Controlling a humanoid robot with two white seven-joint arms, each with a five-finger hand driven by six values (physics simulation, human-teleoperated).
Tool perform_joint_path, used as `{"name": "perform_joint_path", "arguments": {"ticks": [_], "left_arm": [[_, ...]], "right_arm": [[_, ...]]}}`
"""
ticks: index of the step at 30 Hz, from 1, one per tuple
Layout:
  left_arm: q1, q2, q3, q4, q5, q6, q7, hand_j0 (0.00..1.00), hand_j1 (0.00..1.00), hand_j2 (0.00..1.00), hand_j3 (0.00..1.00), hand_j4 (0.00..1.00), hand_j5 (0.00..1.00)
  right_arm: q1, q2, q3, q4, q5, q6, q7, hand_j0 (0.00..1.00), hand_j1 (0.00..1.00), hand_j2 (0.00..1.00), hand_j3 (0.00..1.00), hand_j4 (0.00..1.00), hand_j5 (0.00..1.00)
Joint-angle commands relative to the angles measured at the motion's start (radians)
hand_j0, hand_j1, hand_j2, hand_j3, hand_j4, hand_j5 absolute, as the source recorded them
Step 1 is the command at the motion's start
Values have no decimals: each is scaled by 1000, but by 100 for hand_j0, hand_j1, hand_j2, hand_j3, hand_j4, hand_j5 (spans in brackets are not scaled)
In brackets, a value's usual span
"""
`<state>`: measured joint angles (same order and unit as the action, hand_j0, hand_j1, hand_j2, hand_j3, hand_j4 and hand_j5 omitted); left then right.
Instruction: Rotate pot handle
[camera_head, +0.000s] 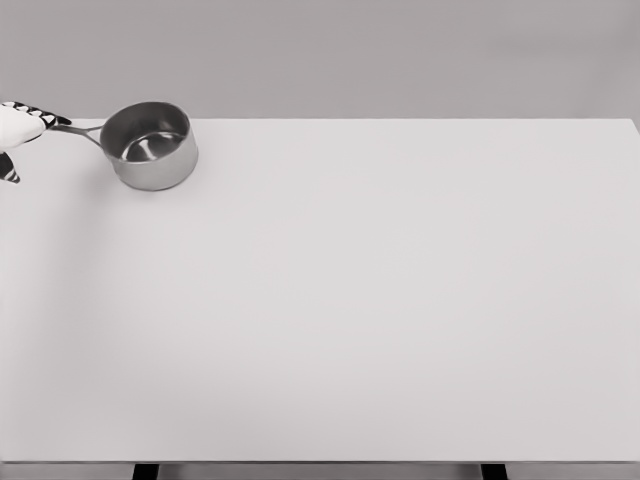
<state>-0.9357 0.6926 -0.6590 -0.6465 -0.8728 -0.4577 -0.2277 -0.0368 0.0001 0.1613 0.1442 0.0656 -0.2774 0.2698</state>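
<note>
We see white tabletop (350, 300) under grey wall (400, 50); steel pot (150, 145) at far-left corner; left robot hand (18, 128) is at its handle (82, 130).

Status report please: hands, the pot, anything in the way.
Left hand at far left edge, on the handle tip; grip unclear. Right hand out of view. Small shiny steel saucepan upright at the white table's far left corner. Nothing blocking.

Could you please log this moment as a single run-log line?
left hand: at pot handle, grip unclear | pot: upright, table far-left corner, handle pointing left | right hand: out of view
</note>
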Motion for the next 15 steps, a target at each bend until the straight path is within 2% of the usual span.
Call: {"name": "perform_joint_path", "arguments": {"ticks": [1,15], "left_arm": [[2,2,2,-2,3,-4,1,100,100,100,100,100,100],[3,15,2,-2,8,-16,1,100,100,100,100,100,100]], "right_arm": [[0,0,0,0,0,0,0,100,100,100,100,100,100],[0,0,0,0,0,0,0,100,100,100,100,100,100]]}}
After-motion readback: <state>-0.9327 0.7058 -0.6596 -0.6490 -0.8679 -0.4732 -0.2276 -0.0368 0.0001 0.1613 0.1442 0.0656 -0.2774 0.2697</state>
